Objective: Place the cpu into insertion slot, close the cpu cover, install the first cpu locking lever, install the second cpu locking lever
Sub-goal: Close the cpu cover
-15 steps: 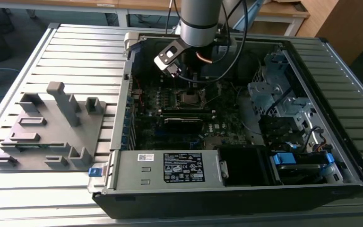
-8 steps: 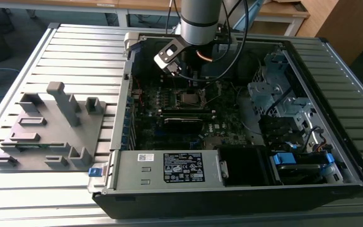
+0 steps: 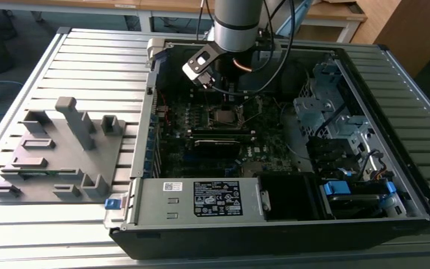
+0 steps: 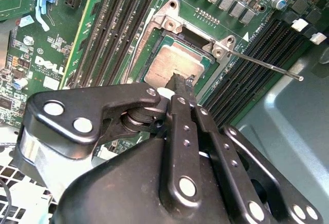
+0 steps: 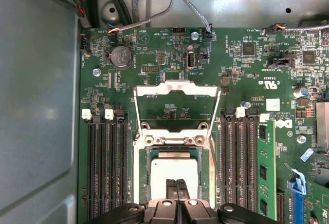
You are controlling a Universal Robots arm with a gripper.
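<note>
The cpu (image 5: 174, 168) lies flat in the insertion slot (image 5: 142, 183), its dull silver top facing up; it also shows in the second wrist view (image 4: 167, 62). My gripper (image 5: 177, 185) hangs right over the cpu with its two black fingers pressed together and nothing between them. I cannot tell whether the tips (image 4: 180, 82) touch the chip. The cpu cover (image 5: 175, 86) stands swung open beyond the slot, the board showing through its cut-out. One thin locking lever (image 4: 262, 62) sticks out sideways, unlatched. In the exterior view the gripper (image 3: 228, 103) is above the socket (image 3: 225, 116) inside the open case.
Long black memory slots (image 5: 105, 167) flank the socket on both sides, with a green card (image 5: 264, 178) close by. Cables (image 5: 154, 13) run along the case wall. A grey fixture (image 3: 58, 151) sits outside the case at the exterior view's left; a power supply (image 3: 200, 199) fills the case front.
</note>
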